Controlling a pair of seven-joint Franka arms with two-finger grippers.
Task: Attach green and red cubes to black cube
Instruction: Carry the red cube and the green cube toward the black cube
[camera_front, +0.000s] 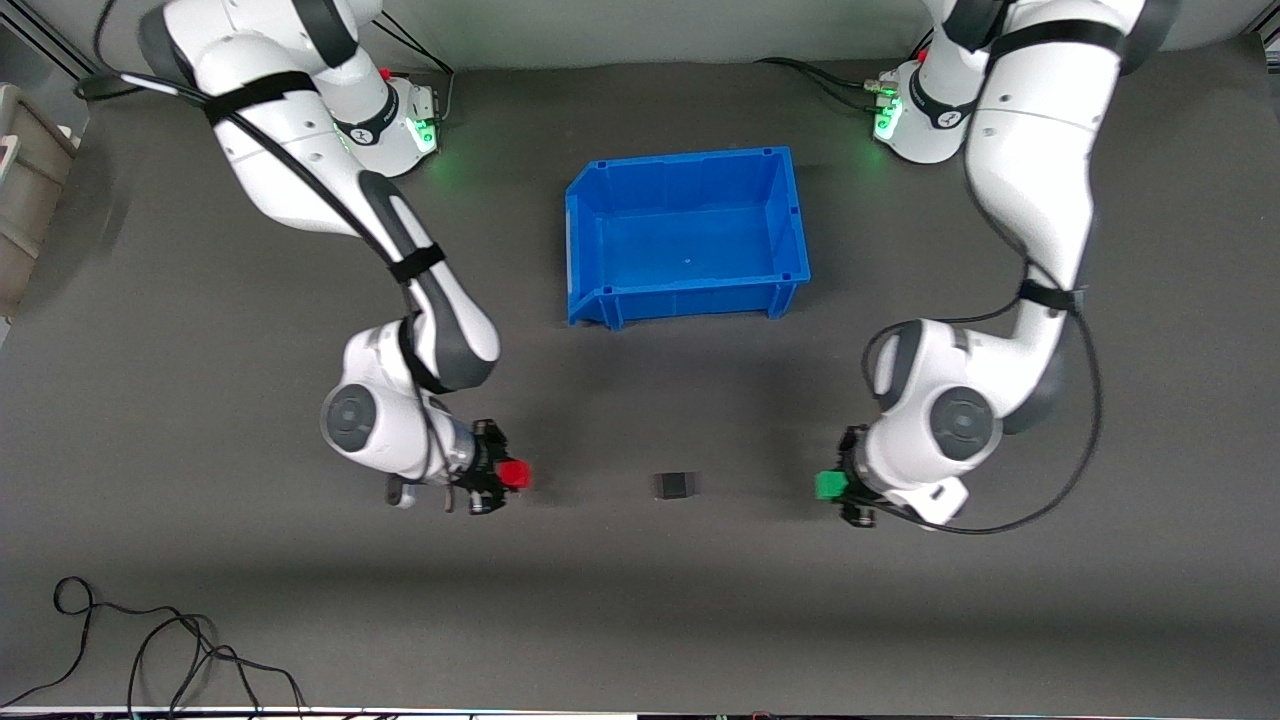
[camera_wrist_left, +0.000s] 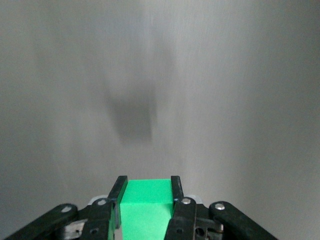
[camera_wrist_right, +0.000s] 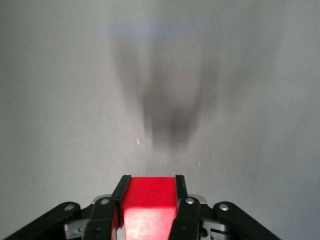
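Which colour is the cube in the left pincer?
Bright green: the small matte green cube sits clamped in the left pincer, clearest in the left wrist view.

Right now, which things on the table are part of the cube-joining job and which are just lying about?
Part of the job:
- red cube, held in the right gripper
- green cube, held in the left gripper
- black cube, on the mat between them

Just lying about:
- blue bin
- loose cables

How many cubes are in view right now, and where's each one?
3. The red cube is clamped in the right gripper. The green cube is clamped in the left gripper. The black cube sits on the mat between them. None shows in the blue bin.
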